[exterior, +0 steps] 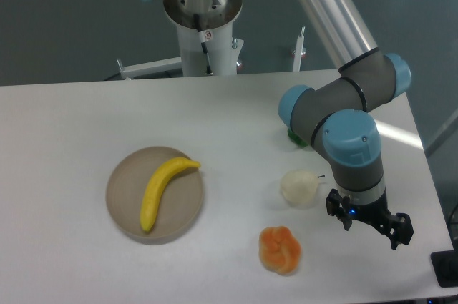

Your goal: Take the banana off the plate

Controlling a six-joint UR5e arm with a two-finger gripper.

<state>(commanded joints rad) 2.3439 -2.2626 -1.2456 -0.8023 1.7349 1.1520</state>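
Observation:
The yellow banana lies diagonally across the round tan plate at the left-middle of the white table, its stem end pointing up-right over the rim. My gripper hangs at the right side of the table, far right of the plate and a little nearer the front. Its two black fingers stand apart with nothing between them, so it is open and empty.
A pale cream pear-like fruit sits just left of the gripper. A lumpy orange fruit lies near the front edge. A small green object is mostly hidden behind the arm's elbow. The robot base stands behind the table.

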